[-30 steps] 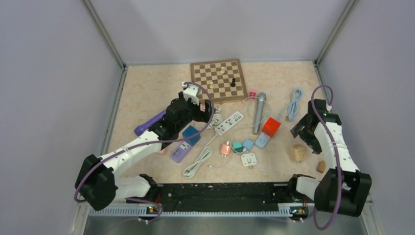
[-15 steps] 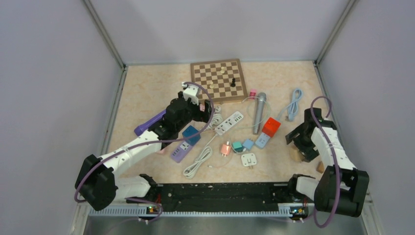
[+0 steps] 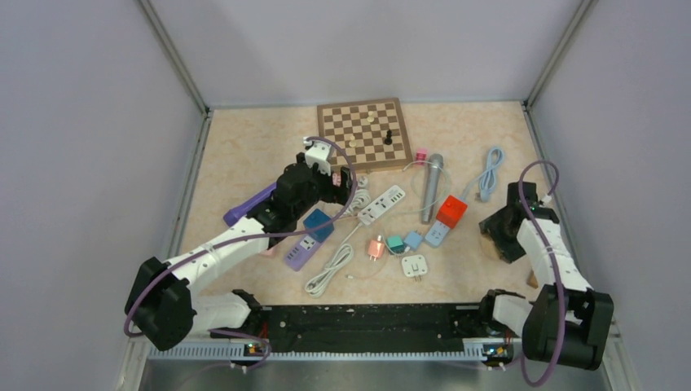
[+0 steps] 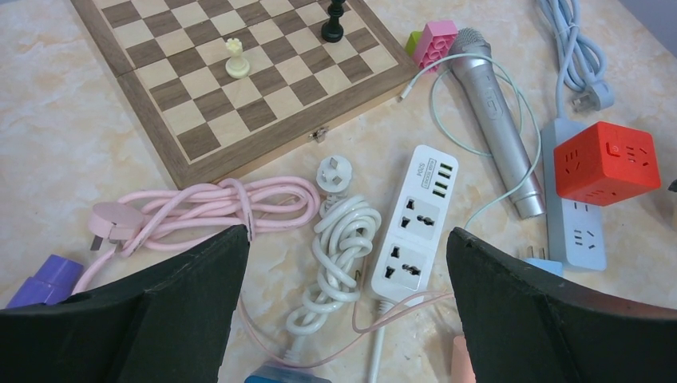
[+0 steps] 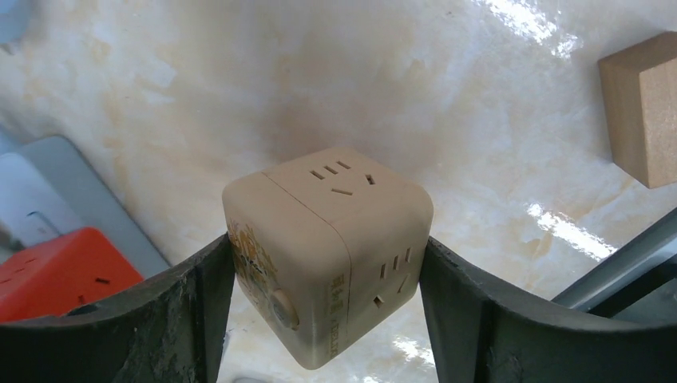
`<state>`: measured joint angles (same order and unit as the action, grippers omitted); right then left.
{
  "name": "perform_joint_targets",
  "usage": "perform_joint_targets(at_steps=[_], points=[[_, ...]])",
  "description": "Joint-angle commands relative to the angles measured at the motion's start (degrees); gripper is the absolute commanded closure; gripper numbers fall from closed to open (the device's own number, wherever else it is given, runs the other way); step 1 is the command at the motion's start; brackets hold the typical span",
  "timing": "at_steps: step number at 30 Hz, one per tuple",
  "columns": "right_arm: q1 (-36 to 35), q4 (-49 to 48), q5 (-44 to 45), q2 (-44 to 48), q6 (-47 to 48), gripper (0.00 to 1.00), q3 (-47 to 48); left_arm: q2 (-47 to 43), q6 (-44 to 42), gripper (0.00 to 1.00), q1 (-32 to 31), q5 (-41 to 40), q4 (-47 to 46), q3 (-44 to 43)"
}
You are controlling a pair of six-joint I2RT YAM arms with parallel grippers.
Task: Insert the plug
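My right arm [image 3: 554,261] is standing bent close to the right wall with its wrist tipped down. My right hand [image 5: 323,247] is clenching a beige socket cube [image 5: 319,215], both fingers pressing its opposite sides. My left arm [image 3: 236,236] is lying stretched toward mid-surface. My left hand [image 4: 343,239] is hanging released, fingers wide apart, over a coiled white cord [image 4: 339,255]. The white plug [image 4: 334,173] is lying flat beside the white strip [image 4: 417,227], near the chessboard [image 4: 239,80] edge. Print is showing on the cube's side and on the strip's end, and I am finding both too small to read. A wooden block [image 5: 643,112] is lying near the cube, with bare surface [image 5: 399,80] showing between them.
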<state>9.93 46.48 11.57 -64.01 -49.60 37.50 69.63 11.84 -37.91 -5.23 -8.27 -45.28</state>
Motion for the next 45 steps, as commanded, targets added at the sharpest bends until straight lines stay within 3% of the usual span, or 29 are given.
perform_joint_targets(at_steps=[1, 6, 10, 16, 19, 22, 27, 33, 40, 45], points=[[0.33, -2.17, -0.49, 5.03, 1.52, 0.52, 5.54, -0.98, -0.61, 0.02, 0.27, 0.15, -0.13, -2.37], [0.30, -1.38, -3.57, 8.63, 1.62, 0.59, 14.04, -1.52, -0.73, 0.02, 0.29, 2.25, -0.04, -4.63], [-0.39, -4.97, -11.90, 8.71, 2.30, 0.61, 21.52, -1.26, -1.62, 0.02, 0.29, 7.14, -0.15, -8.02], [-8.25, -30.67, -39.68, 5.76, 1.28, 0.61, 24.56, -1.21, -4.80, 0.02, 0.29, 19.65, -2.83, -12.81], [-17.70, -38.54, -44.77, 3.08, 3.63, 0.61, 28.66, -1.95, -8.64, 0.02, 0.26, 26.54, -6.72, -12.91], [-24.41, -42.67, -50.08, 0.77, 6.64, 0.61, 31.79, -2.77, -12.42, 0.02, 0.25, 27.71, -9.43, -12.78], [-28.18, -52.97, -60.17, -1.31, 5.13, 0.61, 32.22, -4.37, -19.40, 0.02, 0.37, 30.29, -9.36, -13.22], [-32.16, -52.58, -65.27, -4.38, 7.24, 0.60, 36.07, -5.48, -22.70, 0.01, 0.46, 34.46, -10.28, -14.44], [-33.57, -48.37, -71.50, -6.25, 12.43, 0.60, 38.09, -5.67, -35.13, 0.01, 0.47, 38.15, -7.82, -16.19], [-34.32, -45.12, -72.38, -7.63, 15.34, 0.60, 38.97, -5.07, -38.77, 0.02, 0.38, 41.42, -8.52, -16.62]])
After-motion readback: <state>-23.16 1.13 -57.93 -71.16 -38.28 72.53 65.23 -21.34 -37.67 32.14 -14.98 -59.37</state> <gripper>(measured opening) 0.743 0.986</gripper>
